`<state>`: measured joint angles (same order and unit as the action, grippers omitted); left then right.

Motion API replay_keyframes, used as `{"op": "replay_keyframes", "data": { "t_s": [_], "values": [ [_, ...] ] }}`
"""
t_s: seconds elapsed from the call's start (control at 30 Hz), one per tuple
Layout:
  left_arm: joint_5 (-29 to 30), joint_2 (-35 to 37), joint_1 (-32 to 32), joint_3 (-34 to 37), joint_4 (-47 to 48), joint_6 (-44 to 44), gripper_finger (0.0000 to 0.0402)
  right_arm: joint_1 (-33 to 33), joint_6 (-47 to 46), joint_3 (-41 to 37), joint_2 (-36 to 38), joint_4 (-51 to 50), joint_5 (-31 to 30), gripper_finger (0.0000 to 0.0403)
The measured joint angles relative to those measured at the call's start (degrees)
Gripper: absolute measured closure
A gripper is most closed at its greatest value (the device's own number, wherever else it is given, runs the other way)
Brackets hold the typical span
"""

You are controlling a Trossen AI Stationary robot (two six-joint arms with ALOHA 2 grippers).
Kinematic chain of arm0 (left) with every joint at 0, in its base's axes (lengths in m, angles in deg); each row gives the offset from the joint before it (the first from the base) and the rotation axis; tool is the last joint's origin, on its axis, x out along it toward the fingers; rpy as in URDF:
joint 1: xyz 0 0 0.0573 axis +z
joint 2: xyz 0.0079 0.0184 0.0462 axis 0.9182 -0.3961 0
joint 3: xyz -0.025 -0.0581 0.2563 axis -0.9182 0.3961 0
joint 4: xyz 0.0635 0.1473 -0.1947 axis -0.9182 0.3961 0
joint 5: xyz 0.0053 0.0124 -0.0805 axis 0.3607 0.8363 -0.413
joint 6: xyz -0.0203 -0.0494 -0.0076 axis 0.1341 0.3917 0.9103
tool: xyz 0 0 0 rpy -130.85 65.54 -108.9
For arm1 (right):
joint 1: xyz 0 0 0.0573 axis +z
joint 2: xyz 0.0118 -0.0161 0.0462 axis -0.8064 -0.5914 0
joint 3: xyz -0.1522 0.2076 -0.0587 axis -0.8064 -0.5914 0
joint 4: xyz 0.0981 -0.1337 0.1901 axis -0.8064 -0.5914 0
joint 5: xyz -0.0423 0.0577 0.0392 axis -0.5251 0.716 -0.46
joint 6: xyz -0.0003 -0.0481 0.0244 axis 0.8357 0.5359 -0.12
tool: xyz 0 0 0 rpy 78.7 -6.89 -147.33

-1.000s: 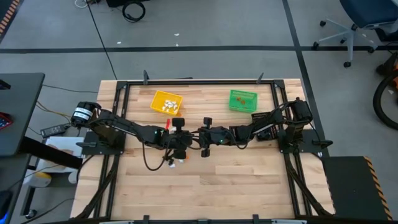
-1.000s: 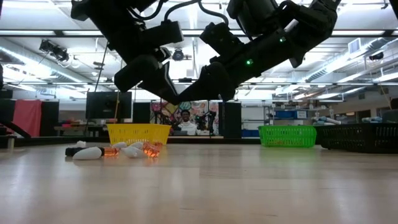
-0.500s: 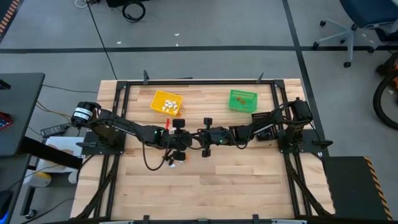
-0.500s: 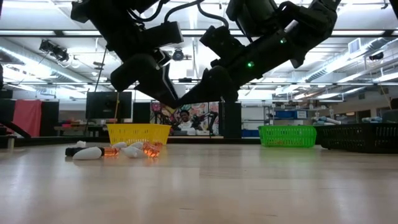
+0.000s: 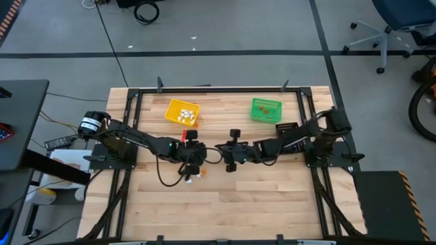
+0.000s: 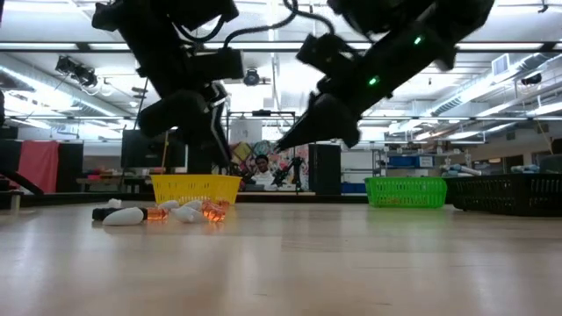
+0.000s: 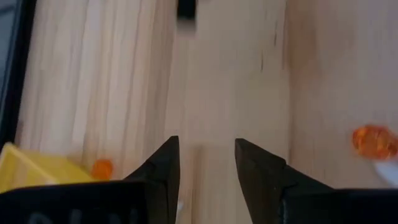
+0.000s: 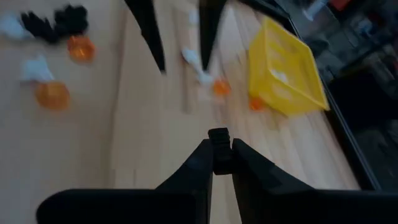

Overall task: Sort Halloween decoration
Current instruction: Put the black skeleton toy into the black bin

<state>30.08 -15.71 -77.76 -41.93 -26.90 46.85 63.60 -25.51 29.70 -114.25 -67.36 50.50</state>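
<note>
Pinching a tiny black plastic trinket between its dark fingertips, the right gripper hangs above the middle of the pale wooden table, clear of the boards; the piece stands up from the closed tips, just handed over by the left gripper, raised so it can be carried off to a bin. The rest of the Halloween decoration, a loose scatter of small white, orange and black pieces, lies on the wood just beyond the left gripper and across from the right one, seen past its fingertips. A single orange bead sits off to one side of the left gripper's fingers, and another lies close by the yellow bin.

The left gripper is spread, its two fingers apart with bare wood showing between them and nothing held. It hovers low near the scatter, pointing down at the table, having just passed the black piece to the right gripper.

Farther from both grippers, toward the table's far edge, stand the slotted yellow plastic bin, already holding some white bits, and the slotted green plastic bin, with orange specks inside. A black mesh bin sits out by the right arm's base, likely where the black piece belongs, though that is a guess from colour.
</note>
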Motion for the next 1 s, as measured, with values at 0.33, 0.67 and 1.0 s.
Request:
{"op": "replay_keyframes", "data": {
  "t_s": [0.33,0.67,1.0],
  "values": [
    [-0.02,0.0,0.0,0.02,5.31,2.97,0.0274,0.13,-36.54,4.39,15.06,-50.66,-4.62,0.0352],
    [-1.0,0.0,0.0,0.02,4.99,3.22,0.0274,-6.72,-69.16,6.63,21.11,-93.24,8.6,0.0351],
    [-1.09,0.0,-0.01,0.02,4.39,3.49,0.0274,-17.1,-56.38,-3.15,21.07,-87.81,20.04,0.035]
  ]
}}
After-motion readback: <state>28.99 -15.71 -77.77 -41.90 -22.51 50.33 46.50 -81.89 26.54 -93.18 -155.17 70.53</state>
